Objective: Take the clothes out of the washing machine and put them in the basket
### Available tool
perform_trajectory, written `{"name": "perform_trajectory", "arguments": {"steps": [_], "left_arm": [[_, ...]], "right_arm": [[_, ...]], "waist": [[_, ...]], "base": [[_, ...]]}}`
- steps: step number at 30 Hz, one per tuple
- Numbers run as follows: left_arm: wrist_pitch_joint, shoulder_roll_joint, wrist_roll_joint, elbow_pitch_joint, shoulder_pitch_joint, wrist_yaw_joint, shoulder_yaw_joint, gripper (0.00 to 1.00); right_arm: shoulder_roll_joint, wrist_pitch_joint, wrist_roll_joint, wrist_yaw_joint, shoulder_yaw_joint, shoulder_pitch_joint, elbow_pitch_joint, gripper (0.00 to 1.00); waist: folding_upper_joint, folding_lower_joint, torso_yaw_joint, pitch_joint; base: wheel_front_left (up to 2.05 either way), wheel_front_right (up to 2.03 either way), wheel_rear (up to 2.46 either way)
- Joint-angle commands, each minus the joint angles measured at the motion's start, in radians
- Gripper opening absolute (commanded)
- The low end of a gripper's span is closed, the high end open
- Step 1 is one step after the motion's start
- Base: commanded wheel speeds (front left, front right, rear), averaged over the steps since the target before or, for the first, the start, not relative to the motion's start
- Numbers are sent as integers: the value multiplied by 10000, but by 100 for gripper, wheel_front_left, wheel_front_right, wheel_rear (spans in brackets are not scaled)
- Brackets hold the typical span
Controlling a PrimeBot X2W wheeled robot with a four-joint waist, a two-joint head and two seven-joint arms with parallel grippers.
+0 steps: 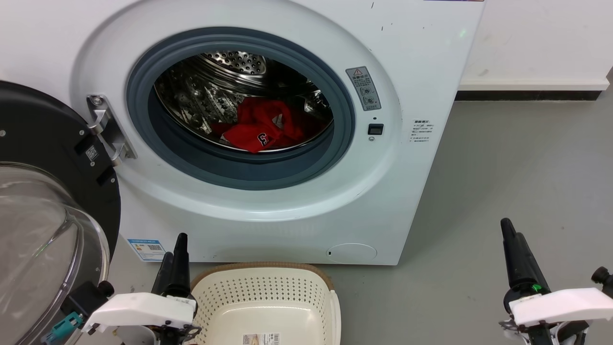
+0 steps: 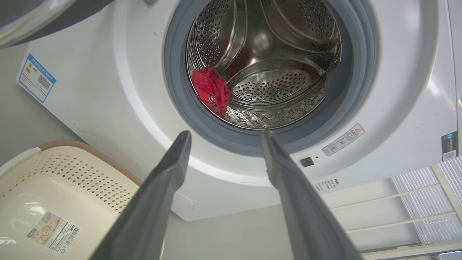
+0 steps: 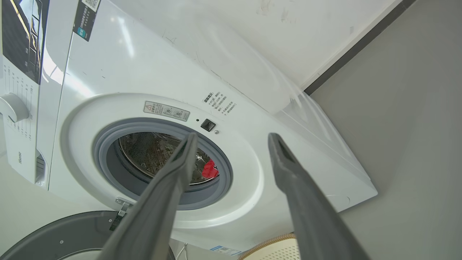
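1. The washing machine [image 1: 421, 72] is standing with its door [image 1: 43, 139] swung wide to the robot's left. The clothes [image 1: 258, 129] are lying in a red heap on the bottom of the drum [image 1: 230, 62], just behind the front lip of the grey ring [image 1: 143, 115].
2. The basket [image 1: 263, 287] is waiting on the floor [image 1: 503, 158] near the machine's foot, below the opening, with a barcode sticker showing on its bottom.
3. The left gripper [image 2: 226, 133] is hovering just beside the basket's left rim, its fingers parted wide and holding nothing. The right gripper [image 3: 234, 134] is hanging well apart to the right, likewise spread and empty.
4. The task appears to be only beginning, with the reach into the drum as the step in hand. The reaching arm should be entering through the middle of the ring, keeping clear of the rubber and the door hinge. It should be closing on the bunched crest of the fabric rather than a loose edge, and lifting the load over the lip before drawing back.
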Motion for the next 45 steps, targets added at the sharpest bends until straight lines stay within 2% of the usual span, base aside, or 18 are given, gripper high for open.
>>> {"name": "perform_trajectory", "arguments": {"steps": [1, 23, 45], "left_arm": [[-108, 31, 382, -222, -66, 73, -74, 100], [-829, 38, 3595, -541, 274, 630, -582, 100], [-1422, 45, 6027, -771, 542, 1025, -890, 100]], "right_arm": [[-10, -105, -437, 1, 45, -21, -259, 100], [-8, -834, -3947, 1, 337, 438, -920, 100], [-6, -1423, -6458, 1, 439, 832, -1480, 100]], "waist": [[0, 0, 1, 2], [0, 0, 27, -12], [0, 0, 63, -42]], "base": [[0, 0, 0], [0, 0, 0], [0, 0, 0]]}}
